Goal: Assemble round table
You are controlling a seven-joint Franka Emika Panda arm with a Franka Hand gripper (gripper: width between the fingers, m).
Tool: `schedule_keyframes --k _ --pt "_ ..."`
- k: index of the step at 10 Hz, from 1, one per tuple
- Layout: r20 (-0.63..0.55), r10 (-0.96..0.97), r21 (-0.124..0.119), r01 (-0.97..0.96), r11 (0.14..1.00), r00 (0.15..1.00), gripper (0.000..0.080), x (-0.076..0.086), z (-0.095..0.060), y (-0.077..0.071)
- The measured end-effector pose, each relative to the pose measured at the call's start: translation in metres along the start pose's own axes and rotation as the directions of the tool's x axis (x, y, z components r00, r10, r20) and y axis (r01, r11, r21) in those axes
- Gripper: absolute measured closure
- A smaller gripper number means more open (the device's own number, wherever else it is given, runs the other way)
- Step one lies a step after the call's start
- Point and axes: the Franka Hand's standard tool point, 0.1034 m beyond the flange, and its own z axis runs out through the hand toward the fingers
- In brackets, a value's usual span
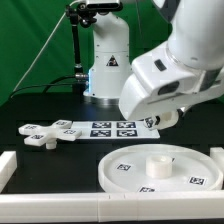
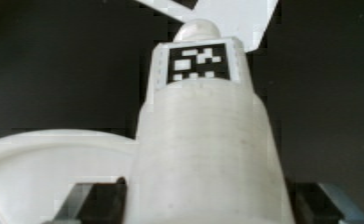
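**Exterior view.** The end effector [image 1: 157,118] hangs above the counter [image 1: 60,160], just behind the rimmed disc [image 1: 160,172]. The cross piece [image 1: 42,133] lies well apart, at this view's left.

**Wrist view.** The end effector pinches the tagged cylinder [image 2: 200,130] near one end. It is probably light, rigid and smooth, so it should be gripped squarely on its flanks, or it may pivot.
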Motion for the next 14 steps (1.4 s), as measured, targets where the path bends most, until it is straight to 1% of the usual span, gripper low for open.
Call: schedule_keyframes --k 1,2,3,4,6,7,9,10,11,12,13,14 --pt "-0.044 0.062 0.026 -0.061 0.998 0.997 0.039 -0.005 -0.01 0.003" --pt "-0.061 0.108 0.025 -0.106 0.994 0.992 0.039 -0.009 -0.02 0.006" --pt "-0.122 0.104 0.012 -0.104 0.995 0.987 0.039 -0.005 -0.039 0.006" --pt "-0.196 0.098 -0.002 -0.101 0.995 0.976 0.039 0.0 -0.052 0.007" --pt "-0.336 0.09 -0.022 -0.104 0.994 0.938 0.039 0.005 -0.052 0.011" --pt "-0.375 0.087 -0.028 -0.105 0.994 0.923 0.039 0.005 -0.052 0.011" --pt "-0.488 0.074 -0.047 -0.111 0.993 0.87 0.039 0.013 -0.061 0.014" --pt "-0.549 0.066 -0.058 -0.117 0.991 0.833 0.039 0.018 -0.069 0.015" --pt "-0.588 0.057 -0.067 -0.118 0.991 0.807 0.039 0.02 -0.073 0.017" --pt "-0.645 0.045 -0.076 -0.122 0.99 0.763 0.039 0.023 -0.073 0.019" --pt "-0.678 0.033 -0.085 -0.123 0.989 0.734 0.039 0.024 -0.071 0.02" --pt "-0.733 0.012 -0.103 -0.128 0.986 0.68 0.039 0.026 -0.074 0.023"
